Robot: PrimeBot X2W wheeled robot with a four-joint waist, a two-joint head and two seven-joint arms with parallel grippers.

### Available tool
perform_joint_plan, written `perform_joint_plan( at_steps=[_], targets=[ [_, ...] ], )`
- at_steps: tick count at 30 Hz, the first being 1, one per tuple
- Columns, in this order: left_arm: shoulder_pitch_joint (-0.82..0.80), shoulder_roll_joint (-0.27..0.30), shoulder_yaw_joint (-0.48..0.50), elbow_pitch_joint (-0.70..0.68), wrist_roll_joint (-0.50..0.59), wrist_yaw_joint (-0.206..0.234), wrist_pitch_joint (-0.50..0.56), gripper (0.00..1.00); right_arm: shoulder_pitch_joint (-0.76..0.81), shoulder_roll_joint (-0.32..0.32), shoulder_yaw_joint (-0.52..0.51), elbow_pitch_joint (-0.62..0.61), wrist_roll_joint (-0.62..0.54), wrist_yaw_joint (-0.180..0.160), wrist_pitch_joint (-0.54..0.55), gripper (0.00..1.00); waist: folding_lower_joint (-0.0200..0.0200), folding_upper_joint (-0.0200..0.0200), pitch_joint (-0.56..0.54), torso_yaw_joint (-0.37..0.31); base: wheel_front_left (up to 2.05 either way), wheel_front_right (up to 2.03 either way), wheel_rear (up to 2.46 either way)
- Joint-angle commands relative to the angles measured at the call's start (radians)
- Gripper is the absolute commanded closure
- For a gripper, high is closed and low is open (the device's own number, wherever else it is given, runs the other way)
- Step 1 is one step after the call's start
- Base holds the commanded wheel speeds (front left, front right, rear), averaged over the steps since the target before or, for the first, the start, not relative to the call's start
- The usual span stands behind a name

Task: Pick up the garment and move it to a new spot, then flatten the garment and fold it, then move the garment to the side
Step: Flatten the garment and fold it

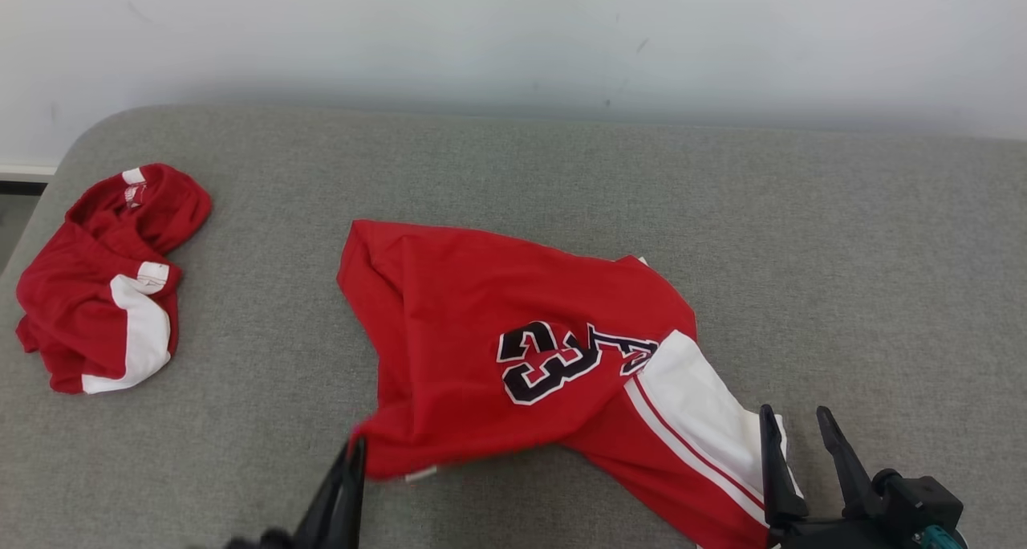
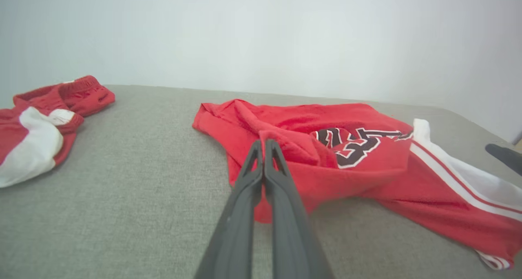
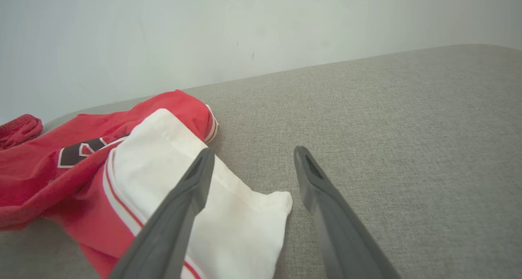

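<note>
A red jersey (image 1: 449, 324) (image 2: 367, 177) (image 3: 36, 169) with a black-and-white number 23 lies crumpled and partly spread near the middle of a grey fabric surface (image 1: 802, 212), towards its near edge. A white side panel (image 1: 698, 396) (image 3: 228, 222) edged with thin stripes runs down the jersey's right end. At its near-left corner, the left gripper (image 1: 357, 445) (image 2: 264, 142) has its two dark fingers pressed together, and they appear to pinch a raised fold of the red cloth. In the left wrist view, that corner sits slightly off the surface with a shadow beneath it. At the opposite end, the right gripper (image 1: 794, 412) (image 3: 253, 151) has its fingers spread wide and holds nothing. One finger is over the white panel and the other is over bare grey fabric just beside it. Well apart from the jersey, near the rounded far-left corner of the surface, a second red-and-white garment (image 1: 104, 284) (image 2: 36, 124) (image 3: 18, 128) sits in a loose bundle. Bare grey fabric lies between the two pieces and on the jersey's right. A pale wall (image 1: 513, 35) with a few small dark marks rises behind the surface.
</note>
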Motion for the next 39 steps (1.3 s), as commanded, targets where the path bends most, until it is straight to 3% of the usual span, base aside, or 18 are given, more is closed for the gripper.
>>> perform_joint_plan(
  at_steps=[1, 7, 17, 24, 33, 34, 35, 36, 39],
  targets=[
    [-0.027, 0.009, -0.003, -0.009, 0.006, 0.002, -0.003, 1.00, -0.007, -0.001, 0.000, 0.002, -0.006, 0.001, -0.002, 0.00, 0.0000, -0.0001, 0.000, -0.002, 0.00, 0.00, 0.00],
    [-0.207, 0.076, -0.062, 0.049, -0.004, 0.002, -0.003, 1.00, -0.023, -0.001, 0.016, 0.009, -0.008, 0.001, -0.002, 0.00, 0.0000, -0.0001, 0.008, -0.036, 0.00, 0.00, 0.00],
    [-0.521, 0.181, -0.176, 0.353, -0.075, 0.002, -0.003, 1.00, -0.066, -0.001, 0.033, 0.029, -0.003, 0.001, -0.002, 0.00, 0.0000, -0.0001, 0.054, -0.174, 0.00, 0.00, 0.00],
    [-0.677, 0.213, -0.182, 0.558, -0.147, 0.002, -0.003, 1.00, -0.079, 0.000, 0.030, 0.042, 0.003, 0.001, -0.002, 0.00, 0.0000, -0.0001, 0.080, -0.253, 0.00, 0.00, 0.00],
    [-0.784, 0.200, -0.219, 0.735, -0.186, 0.002, -0.003, 1.00, -0.087, 0.000, 0.038, 0.052, 0.005, 0.001, -0.002, 0.00, 0.0000, -0.0001, 0.083, -0.270, 0.00, 0.00, 0.00],
    [-0.787, 0.196, -0.223, 0.741, -0.186, 0.002, -0.003, 0.79, -0.088, 0.000, 0.039, 0.051, 0.005, 0.001, -0.002, 0.00, 0.0000, -0.0001, 0.080, -0.267, 0.00, 0.00, 0.00],
    [-0.786, 0.195, -0.225, 0.744, -0.183, 0.002, -0.003, 0.04, -0.088, 0.000, 0.040, 0.050, 0.006, 0.001, -0.002, 0.00, 0.0000, -0.0001, 0.078, -0.263, 0.00, 0.00, 0.00],
    [-0.781, 0.194, -0.225, 0.745, -0.182, 0.002, -0.003, 0.00, -0.087, 0.000, 0.039, 0.050, 0.006, 0.001, -0.002, 0.00, 0.0000, -0.0001, 0.074, -0.257, 0.00, 0.00, 0.00],
    [-0.739, 0.190, -0.205, 0.708, -0.170, 0.002, -0.003, 0.00, -0.069, 0.000, 0.032, 0.047, 0.008, 0.001, -0.002, 0.00, 0.0000, -0.0001, 0.058, -0.228, 0.00, 0.00, 0.00]
  ],
)
